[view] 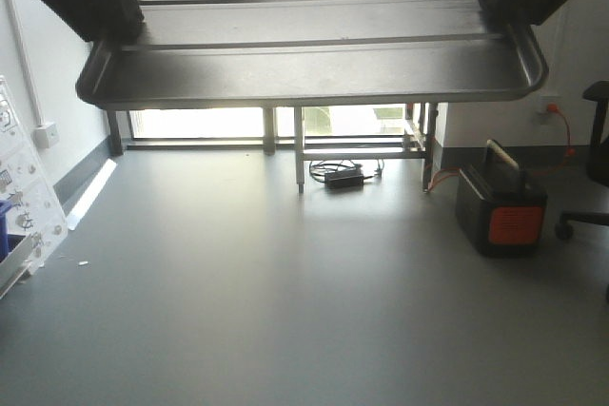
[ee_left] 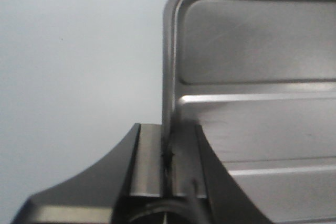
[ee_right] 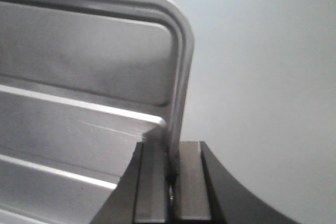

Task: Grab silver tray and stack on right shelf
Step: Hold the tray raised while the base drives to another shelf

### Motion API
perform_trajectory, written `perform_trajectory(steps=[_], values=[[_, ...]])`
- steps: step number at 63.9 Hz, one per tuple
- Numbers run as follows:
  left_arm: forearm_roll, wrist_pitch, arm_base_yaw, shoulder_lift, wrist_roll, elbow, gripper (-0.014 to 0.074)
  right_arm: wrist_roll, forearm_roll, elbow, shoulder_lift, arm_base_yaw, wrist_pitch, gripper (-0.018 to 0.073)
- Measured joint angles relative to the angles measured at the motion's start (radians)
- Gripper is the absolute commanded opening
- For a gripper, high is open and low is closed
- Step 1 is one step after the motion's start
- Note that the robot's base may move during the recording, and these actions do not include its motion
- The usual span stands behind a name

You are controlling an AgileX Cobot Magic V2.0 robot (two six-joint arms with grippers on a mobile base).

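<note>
The silver tray (view: 314, 68) was held aloft and level, with both arms on it. It was seen from above in the front view, with its two long ribs running side to side.

At the tray's left end, the left gripper (ee_left: 168, 156) was clenched on the rolled rim. One finger was pressed against the inside of the rim and the other against the outside, near a rounded corner. At the tray's right end, the right gripper (ee_right: 172, 166) was clamped on the rim in the same way, with the metal pinched tight between its pads and no gap showing.

Well below the tray, a grey floor (view: 285, 330) was spread out. Under the tray's near edge, the legs of a metal frame (view: 300, 154) were seen against a bright window, and a black cable bundle (view: 344, 178) lay on the floor beside them. Below the tray's right end, a black and orange box (view: 501, 211) was parked on the floor, with an orange cord (view: 563, 125) traced up the wall. Below the tray's left end, a white panel (view: 24, 206) was propped by the wall.
</note>
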Motion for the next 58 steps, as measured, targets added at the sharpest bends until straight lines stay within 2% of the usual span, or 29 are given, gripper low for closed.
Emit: perform_trajectory(steps=[58], values=[[0.000,-0.008,0.000,0.000,0.000,0.000,-0.0094,0.000,0.000,0.000,0.000,0.000,0.000,0.0058]])
